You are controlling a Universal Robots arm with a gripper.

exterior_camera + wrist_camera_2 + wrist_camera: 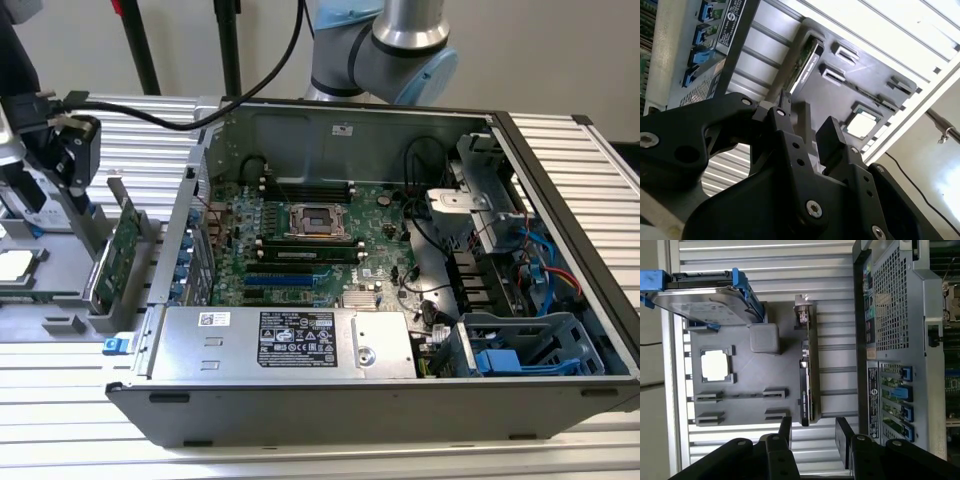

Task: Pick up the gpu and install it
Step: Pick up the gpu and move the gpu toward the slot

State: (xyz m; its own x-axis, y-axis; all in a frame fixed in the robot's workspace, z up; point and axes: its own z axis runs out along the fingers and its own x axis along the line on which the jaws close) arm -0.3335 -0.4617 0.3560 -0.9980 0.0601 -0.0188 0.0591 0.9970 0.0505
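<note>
The gpu (122, 243) stands on edge in a slot of the grey parts holder (60, 300), at the exterior view's left, beside the open computer case (560, 200). Its green board and silver end bracket show there. In both wrist views it appears edge-on, gpu (807, 375) and gpu (807, 56). My gripper (72, 165) hangs above it and apart from it. In the first wrist view the gripper (814, 432) is open, its two black fingers (785, 429) in line with the card's edge. The second wrist view also shows the gripper (807, 130) open with nothing between the fingers.
The holder also carries a silver hard drive with a blue frame (705, 295) and a square processor chip (715, 365). Inside the case lie the large green motherboard (300, 240), a power supply (285, 340) and blue drive cages (520, 345). The case's rear panel (890, 340) stands close to the gpu.
</note>
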